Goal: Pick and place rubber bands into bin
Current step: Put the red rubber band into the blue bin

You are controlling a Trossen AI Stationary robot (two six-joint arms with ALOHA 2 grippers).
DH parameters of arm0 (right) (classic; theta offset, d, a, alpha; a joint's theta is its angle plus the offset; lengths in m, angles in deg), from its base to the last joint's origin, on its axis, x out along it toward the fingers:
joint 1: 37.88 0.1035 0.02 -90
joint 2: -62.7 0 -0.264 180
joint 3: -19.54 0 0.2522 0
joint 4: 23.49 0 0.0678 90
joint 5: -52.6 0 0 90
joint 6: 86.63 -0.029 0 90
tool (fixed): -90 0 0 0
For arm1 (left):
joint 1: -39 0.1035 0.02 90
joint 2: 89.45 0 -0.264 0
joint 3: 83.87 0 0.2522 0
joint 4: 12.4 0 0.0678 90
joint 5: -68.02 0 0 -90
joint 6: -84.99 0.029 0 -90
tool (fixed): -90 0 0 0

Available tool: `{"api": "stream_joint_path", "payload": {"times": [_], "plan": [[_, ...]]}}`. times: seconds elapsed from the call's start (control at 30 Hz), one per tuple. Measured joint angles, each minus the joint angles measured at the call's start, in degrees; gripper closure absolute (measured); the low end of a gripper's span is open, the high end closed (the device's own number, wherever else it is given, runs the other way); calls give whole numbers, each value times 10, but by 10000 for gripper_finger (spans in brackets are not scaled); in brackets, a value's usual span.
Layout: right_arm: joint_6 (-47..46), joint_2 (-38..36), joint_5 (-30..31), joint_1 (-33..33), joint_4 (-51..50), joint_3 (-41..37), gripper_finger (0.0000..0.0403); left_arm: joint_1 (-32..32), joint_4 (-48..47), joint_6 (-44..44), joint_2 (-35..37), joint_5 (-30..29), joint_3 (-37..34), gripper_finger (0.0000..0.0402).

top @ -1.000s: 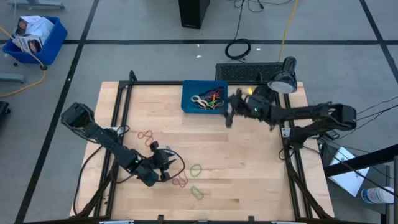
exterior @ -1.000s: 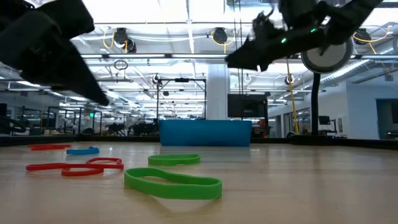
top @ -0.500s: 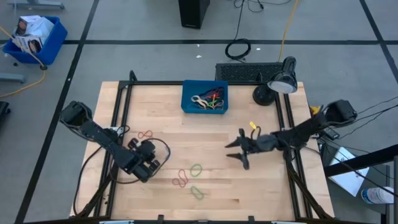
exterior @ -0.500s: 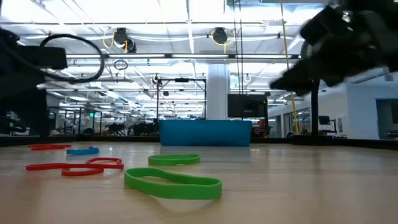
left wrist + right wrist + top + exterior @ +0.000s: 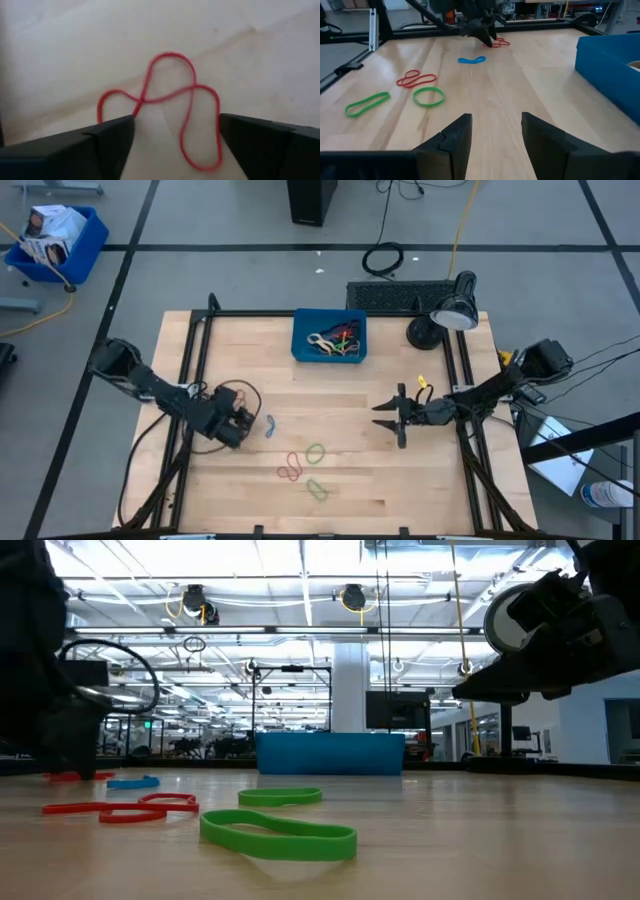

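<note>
The blue bin (image 5: 330, 335) stands at the table's far middle with several rubber bands lying in it. Loose bands lie flat on the wood: blue (image 5: 268, 425), a red tangle (image 5: 290, 471), and two green ones (image 5: 315, 452) (image 5: 317, 488). My left gripper (image 5: 175, 125) is open at the table's left, pointing down over a twisted red band (image 5: 165, 95). Its fingers stand on either side of that band. My right gripper (image 5: 395, 415) hovers open at the right middle with nothing between its fingers (image 5: 492, 135).
A desk lamp (image 5: 445, 315) stands at the far right corner. A black cable loop (image 5: 238, 394) hangs by the left gripper. Black frame rails (image 5: 195, 380) run along the table's left and right sides. The blue band lies on the wood between the two grippers.
My right gripper has left the bin's right side and travelled toward the near edge to the table's right middle, dropping lower. My left gripper has gone from beside the red tangle toward the table's left and far edges, over the twisted red band.
</note>
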Motion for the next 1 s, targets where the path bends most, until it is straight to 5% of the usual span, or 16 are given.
{"api": "stream_joint_path", "payload": {"times": [0.1,0.2,0.57,0.77,1.0], "plan": [[1,0,0,-2,3,0,241,34,62,52,46,-3,-34,81],[3,0,0,-2,4,0,241,58,135,130,89,-7,-68,104],[1,0,-1,-2,4,0,241,87,215,225,117,27,-88,380],[1,0,-1,-2,4,0,241,93,239,309,133,81,-11,395],[7,0,-1,-2,10,0,241,155,430,584,121,65,95,398]]}}
